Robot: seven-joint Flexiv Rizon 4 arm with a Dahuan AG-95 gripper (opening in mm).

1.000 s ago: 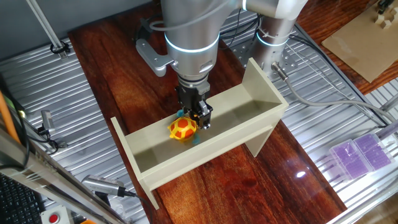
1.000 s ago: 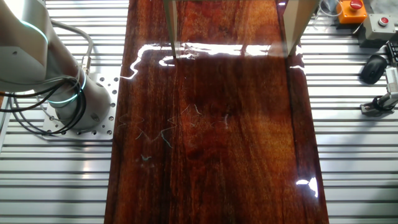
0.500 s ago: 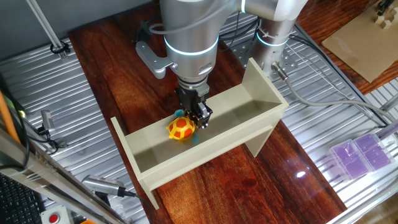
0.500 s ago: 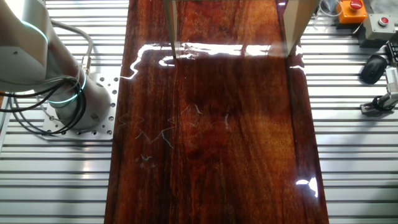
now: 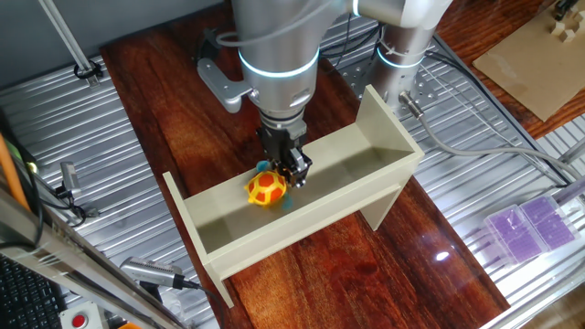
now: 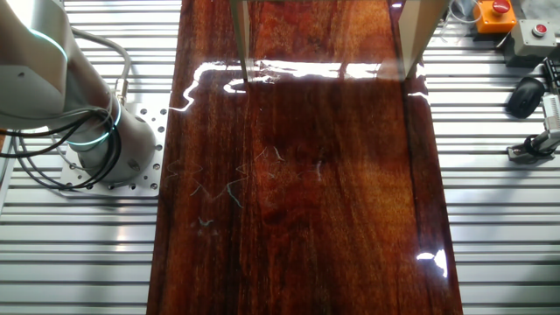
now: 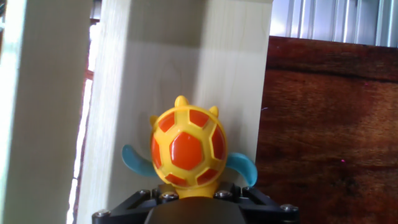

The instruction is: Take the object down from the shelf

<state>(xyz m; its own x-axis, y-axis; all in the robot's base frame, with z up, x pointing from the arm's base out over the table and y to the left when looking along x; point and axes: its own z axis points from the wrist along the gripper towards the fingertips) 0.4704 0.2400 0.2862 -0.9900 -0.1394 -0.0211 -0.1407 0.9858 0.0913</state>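
Gripper [image 5: 291, 174] is gripping the turtle [image 5: 267, 189] from its 2 o'clock side, turtle sitting inside the shelf [image 5: 366, 155] trough.

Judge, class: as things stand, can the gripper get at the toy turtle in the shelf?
Probably yes. The gripper is already down inside the shelf, right against the toy turtle. The trough is open on top and nothing sits between them. The fingers are closed on it.

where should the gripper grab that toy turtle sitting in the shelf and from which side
Grip the turtle across its domed shell from above: the shelf walls block any sideways approach. The thin blue flippers look too flimsy to pinch. The gripper is already at its head end.
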